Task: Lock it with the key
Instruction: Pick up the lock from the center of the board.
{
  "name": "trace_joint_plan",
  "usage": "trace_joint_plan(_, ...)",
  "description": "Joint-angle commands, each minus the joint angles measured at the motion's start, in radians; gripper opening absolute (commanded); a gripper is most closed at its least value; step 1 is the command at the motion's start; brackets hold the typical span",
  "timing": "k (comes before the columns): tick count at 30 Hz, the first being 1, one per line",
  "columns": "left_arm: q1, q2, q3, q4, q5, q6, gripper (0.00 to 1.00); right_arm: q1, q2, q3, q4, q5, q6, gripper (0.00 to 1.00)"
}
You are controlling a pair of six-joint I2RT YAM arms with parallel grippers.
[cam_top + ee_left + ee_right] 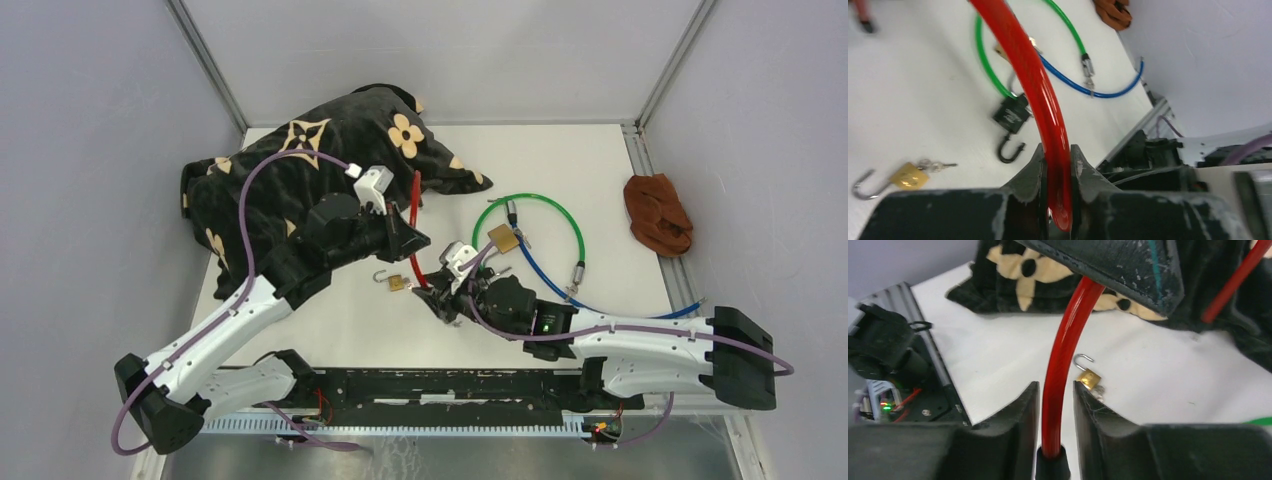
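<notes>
Left claw (pixel 1058 148) pinched on red cable (pixel 1033 75). Right claw (pixel 1055 386) narrow, letting go of same cable at its black end fitting. Brass padlock (pixel 396 283) flat on worktop (pixel 560 160), just beside both claws. Shackle open, pointing left; key (pixel 939 165) at body's other end, toward right arm. Only left claw gripping. Bare worktop toward near edge; black flowered blanket (pixel 300 170) crowds far left.
</notes>
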Motion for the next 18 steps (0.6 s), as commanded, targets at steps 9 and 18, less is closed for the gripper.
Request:
trace_joint_plan(9,0.046,-0.308,-0.027,-0.168,0.409,0.764,0.02,-0.141,-0.502,-0.189,0.102,-0.207,-0.352,0.86)
trace_joint_plan(18,0.046,-0.353,0.010,-0.227,0.484,0.837,0.02,-0.315,-0.353,-0.024,-0.117,-0.190,-0.478,0.98)
